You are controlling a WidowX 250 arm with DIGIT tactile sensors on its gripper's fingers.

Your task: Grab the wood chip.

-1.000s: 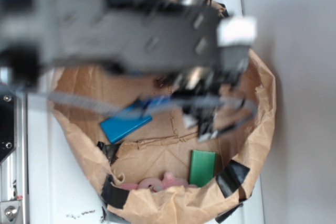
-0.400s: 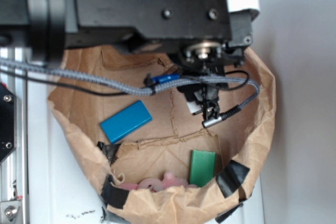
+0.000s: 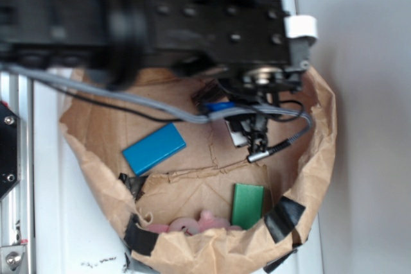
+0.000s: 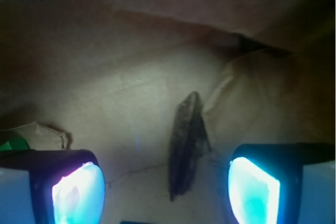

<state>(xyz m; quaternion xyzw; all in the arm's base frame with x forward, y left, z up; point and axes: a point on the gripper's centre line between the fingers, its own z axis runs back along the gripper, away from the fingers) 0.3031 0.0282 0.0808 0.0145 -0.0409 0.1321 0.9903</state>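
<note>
The wood chip (image 4: pixel 186 142), a dark streaky sliver with pointed ends, lies flat on the brown paper floor in the wrist view. It sits lengthwise between my two fingers, nearer the right one, touching neither. My gripper (image 4: pixel 165 192) is open, with both glowing blue pads (image 4: pixel 77 195) wide apart on either side of the chip. In the exterior view the black arm and gripper (image 3: pixel 253 129) hang over the back right of the paper bag (image 3: pixel 321 158), and the chip is partly hidden under them.
A blue block (image 3: pixel 154 149) lies left of centre in the bag and a green block (image 3: pixel 248 205) near the front. Pink pieces (image 3: pixel 189 224) rest against the front wall. Black tape (image 3: pixel 286 216) patches the rim. The bag's crumpled walls rise all round.
The arm has shifted a little right and lower into the bag, over its back right part. The blue and green blocks have not moved.
</note>
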